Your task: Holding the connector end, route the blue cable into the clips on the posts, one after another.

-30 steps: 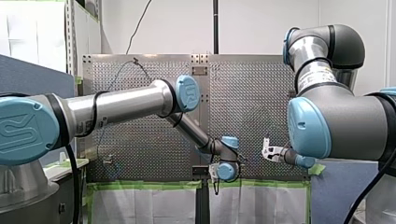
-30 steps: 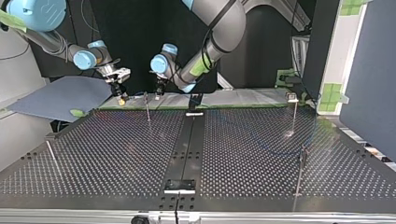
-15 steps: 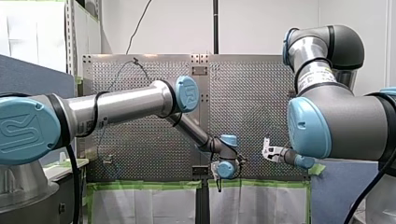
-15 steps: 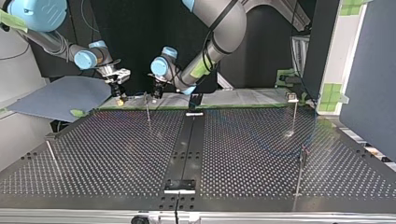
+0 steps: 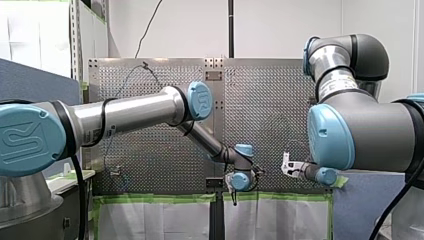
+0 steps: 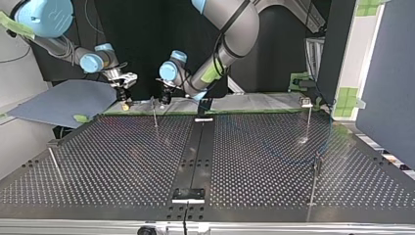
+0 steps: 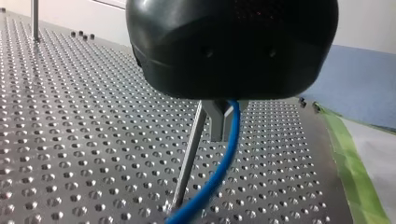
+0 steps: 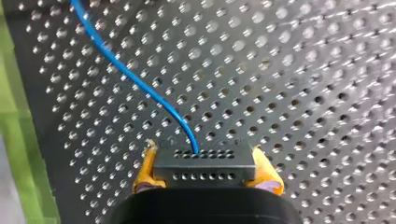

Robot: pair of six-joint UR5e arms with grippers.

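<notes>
Blue cable (image 8: 140,88) is running from the connector (image 8: 204,163) my right tool (image 8: 205,175) is clamping. My left tool (image 7: 223,126), whose grip I cannot tell, is hanging by a far post (image 7: 187,158) with the cable alongside; clipping there is seemingly coming next, needing precise lowering.

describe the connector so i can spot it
In the right wrist view, find the perforated table. Over it, the yellow pads of my right tool clamp the connector: a black block with rows of small holes, the blue cable leaving it.
</notes>
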